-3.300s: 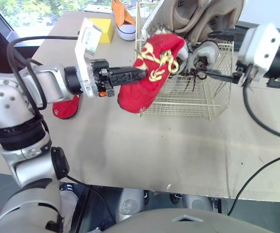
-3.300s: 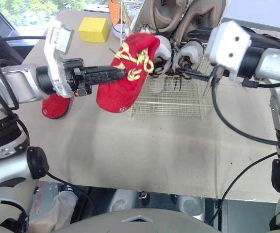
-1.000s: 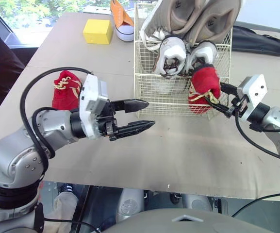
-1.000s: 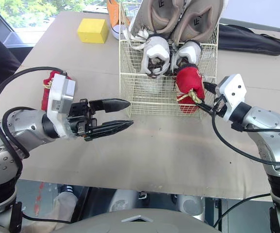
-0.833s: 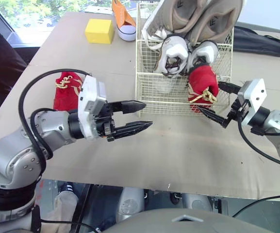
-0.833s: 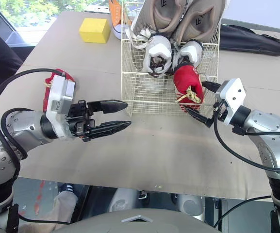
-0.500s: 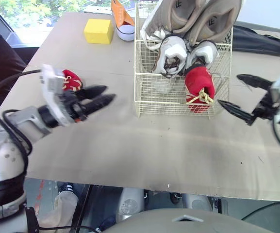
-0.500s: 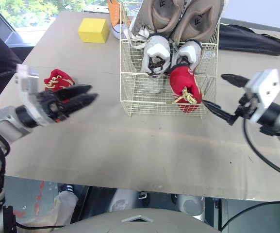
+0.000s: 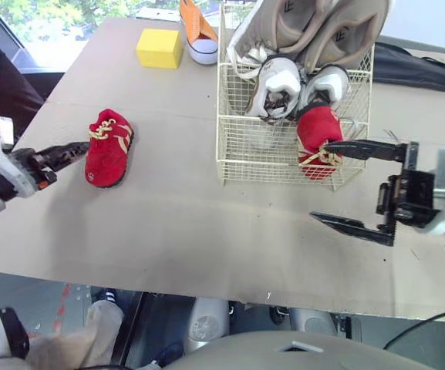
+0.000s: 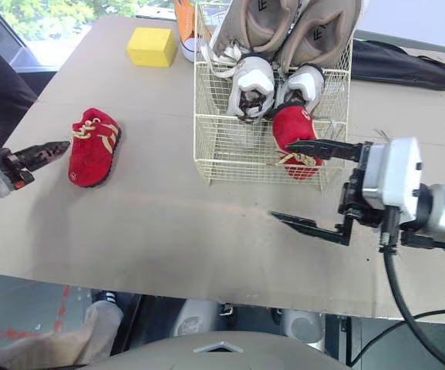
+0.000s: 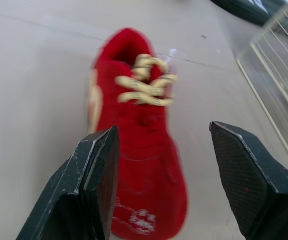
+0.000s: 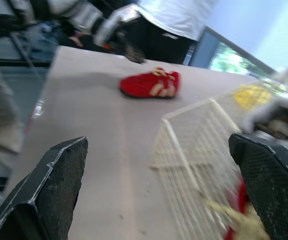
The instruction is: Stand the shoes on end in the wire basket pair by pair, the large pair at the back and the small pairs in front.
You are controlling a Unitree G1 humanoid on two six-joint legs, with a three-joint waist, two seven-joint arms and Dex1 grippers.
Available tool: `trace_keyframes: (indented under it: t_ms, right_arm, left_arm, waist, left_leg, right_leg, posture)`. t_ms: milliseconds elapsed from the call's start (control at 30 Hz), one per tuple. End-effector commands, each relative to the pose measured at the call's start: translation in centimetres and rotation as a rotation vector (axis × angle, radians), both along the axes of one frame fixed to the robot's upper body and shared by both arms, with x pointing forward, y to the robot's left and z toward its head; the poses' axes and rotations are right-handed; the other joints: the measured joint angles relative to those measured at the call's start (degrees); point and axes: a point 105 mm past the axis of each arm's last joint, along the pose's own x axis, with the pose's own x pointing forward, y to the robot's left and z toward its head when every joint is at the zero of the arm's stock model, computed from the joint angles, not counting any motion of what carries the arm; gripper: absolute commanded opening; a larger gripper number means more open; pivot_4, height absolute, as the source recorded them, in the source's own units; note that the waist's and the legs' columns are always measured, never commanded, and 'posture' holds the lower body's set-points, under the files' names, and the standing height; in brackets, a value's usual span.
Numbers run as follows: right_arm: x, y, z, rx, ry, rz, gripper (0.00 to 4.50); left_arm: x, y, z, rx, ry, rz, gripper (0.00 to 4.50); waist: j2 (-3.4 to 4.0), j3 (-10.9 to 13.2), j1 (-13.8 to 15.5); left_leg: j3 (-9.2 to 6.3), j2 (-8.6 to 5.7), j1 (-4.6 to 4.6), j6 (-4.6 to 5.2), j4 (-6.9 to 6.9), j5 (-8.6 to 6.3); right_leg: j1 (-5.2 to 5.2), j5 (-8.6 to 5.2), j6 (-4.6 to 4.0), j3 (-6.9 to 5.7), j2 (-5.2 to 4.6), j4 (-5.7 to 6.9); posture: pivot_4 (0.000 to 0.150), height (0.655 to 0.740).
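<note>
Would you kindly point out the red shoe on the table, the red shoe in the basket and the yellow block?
red shoe on the table point(image 9: 106, 153): left eye view, its upper.
red shoe in the basket point(image 9: 316, 129): left eye view, its red body.
yellow block point(image 9: 159, 48): left eye view, its top face.

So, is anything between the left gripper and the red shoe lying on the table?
Nothing visible. The left gripper is open and points at the red shoe, which lies alone on the table. Between that shoe and the basket there is only bare table.
</note>
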Motion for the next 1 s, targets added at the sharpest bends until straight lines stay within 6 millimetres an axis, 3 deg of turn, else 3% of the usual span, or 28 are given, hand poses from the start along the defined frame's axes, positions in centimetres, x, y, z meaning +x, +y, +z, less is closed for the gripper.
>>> trace_keyframes:
  t_ms: [33, 267, 400, 433, 467, 567, 667, 700, 767, 867, 1000]
  right_arm:
    - [-0.6, 0.7, 0.5, 0.005, -0.048, 0.032, 4.46]
    - [-1.3, 0.9, 0.4, -0.005, -0.049, 0.032, 4.46]
    - [-1.9, 1.0, 0.4, -0.026, -0.041, 0.026, 4.46]
    - [-2.0, 0.9, 0.4, -0.031, -0.038, 0.020, 4.50]
    - [-2.1, 0.9, 0.4, -0.033, -0.036, 0.015, 4.50]
    - [-2.4, 0.9, 0.5, -0.029, -0.030, 0.002, 4.50]
    - [-2.3, 1.0, 0.4, -0.028, -0.023, -0.006, 4.50]
    - [-2.3, 1.0, 0.3, -0.026, -0.022, -0.008, 4.50]
    - [-2.0, 0.8, 0.2, -0.021, -0.017, -0.011, 4.50]
    - [-1.5, 0.5, -0.2, -0.019, -0.005, -0.015, 4.50]
    - [-1.0, 0.1, -0.8, -0.009, 0.023, -0.011, 4.50]
  left_arm:
    - [0.2, 1.3, 0.7, 0.067, 0.079, 0.008, 3.17]
    - [2.1, 1.6, -2.6, 0.187, 0.259, -0.058, 3.17]
    - [2.6, 0.4, -5.6, 0.222, 0.327, -0.149, 3.17]
    - [2.7, -0.1, -5.8, 0.197, 0.328, -0.175, 2.59]
    - [2.8, -0.6, -5.9, 0.170, 0.323, -0.195, 2.44]
    - [3.1, -1.4, -5.6, 0.104, 0.290, -0.235, 1.16]
    - [3.6, -2.0, -4.2, 0.028, 0.211, -0.249, 0.18]
    - [3.7, -2.1, -3.5, -0.001, 0.185, -0.246, 0.09]
    - [4.0, -2.8, -1.2, -0.050, 0.101, -0.288, 0.09]
    - [4.2, -5.4, 2.8, -0.122, -0.042, -0.403, 0.08]
    - [2.6, -10.8, 8.1, -0.154, -0.266, -0.533, 0.08]
  waist:
    - [-0.08, -0.01, -0.05]
    - [-0.15, -0.05, -0.19]
    - [-0.18, -0.07, -0.11]
    - [-0.19, -0.08, -0.11]
    - [-0.21, -0.09, -0.04]
    - [-0.14, -0.12, 0.29]
    - [-0.15, -0.13, 0.69]
    - [-0.16, -0.13, 0.75]
    - [-0.27, -0.10, 0.76]
    - [-0.68, -0.21, 0.41]
    - [-0.67, -0.19, -0.13]
  left_leg:
    - [0.01, -0.02, -0.01, 0.00, 0.00, 0.00]
    - [0.18, -0.06, 0.01, 0.03, 0.01, 0.01]
    - [0.20, -0.04, 0.00, 0.04, 0.03, 0.01]
    - [0.20, -0.05, 0.01, 0.05, 0.03, 0.01]
    - [0.20, -0.05, 0.01, 0.05, 0.04, 0.01]
    - [0.19, -0.07, -0.01, 0.18, 0.13, -0.07]
    - [0.19, -0.08, -0.03, 0.30, 0.23, -0.14]
    - [0.19, -0.08, -0.06, 0.32, 0.27, -0.15]
    - [0.18, -0.08, -0.10, 0.34, 0.29, -0.16]
    - [-0.03, -0.02, -0.70, 0.29, 0.48, -0.13]
    - [-0.13, -0.04, -0.88, 0.26, 0.75, -0.10]
  right_leg:
    - [0.00, 0.06, 0.11, -0.08, 0.03, 0.00]
    - [0.03, 0.09, 0.16, -0.04, 0.36, 0.04]
    - [0.00, 0.09, 0.16, -0.01, 0.37, 0.05]
    - [0.01, 0.09, 0.17, -0.01, 0.35, 0.05]
    - [0.01, 0.09, 0.17, -0.01, 0.35, 0.06]
    - [0.01, 0.09, 0.17, -0.02, 0.25, 0.05]
    - [0.01, 0.09, 0.18, -0.03, 0.17, 0.04]
    - [0.01, 0.09, 0.18, -0.04, 0.14, 0.04]
    - [-0.01, 0.09, 0.18, -0.07, 0.13, 0.03]
    - [-0.42, 0.11, 0.18, -0.06, 0.21, 0.13]
    - [-0.47, 0.13, 0.20, -0.01, 0.16, 0.27]
  posture:
    - [0.150, 0.7400]
    - [0.150, 0.7400]
    - [0.150, 0.7400]
    - [0.150, 0.7400]
    - [0.150, 0.7400]
    - [0.150, 0.7400]
    - [0.150, 0.7400]
    - [0.150, 0.7400]
    - [0.150, 0.7400]
    - [0.150, 0.7400]
    - [0.150, 0.7400]
